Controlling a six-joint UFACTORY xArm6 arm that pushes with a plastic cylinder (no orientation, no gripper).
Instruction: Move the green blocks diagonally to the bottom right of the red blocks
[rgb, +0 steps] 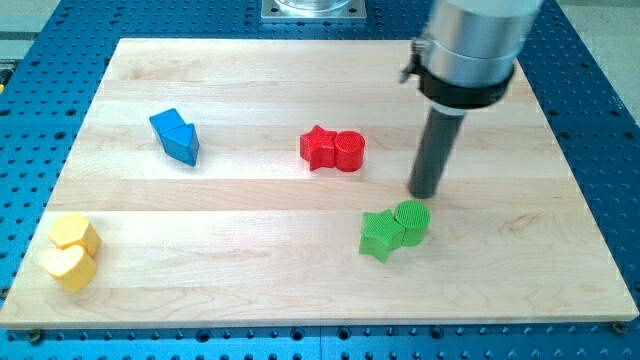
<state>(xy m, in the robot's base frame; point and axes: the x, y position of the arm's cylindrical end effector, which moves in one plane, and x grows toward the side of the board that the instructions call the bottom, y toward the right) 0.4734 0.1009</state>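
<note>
A green star block and a green round block sit touching each other right of the board's middle, toward the view's bottom. A red star block and a red round block sit touching near the middle, up and to the left of the green pair. My tip stands on the board just above the green round block, a small gap from it, and to the right of and below the red pair.
Two blue blocks, a cube and a wedge, sit together at the upper left. Two yellow blocks sit at the lower left near the board's edge. The arm's grey body hangs over the upper right.
</note>
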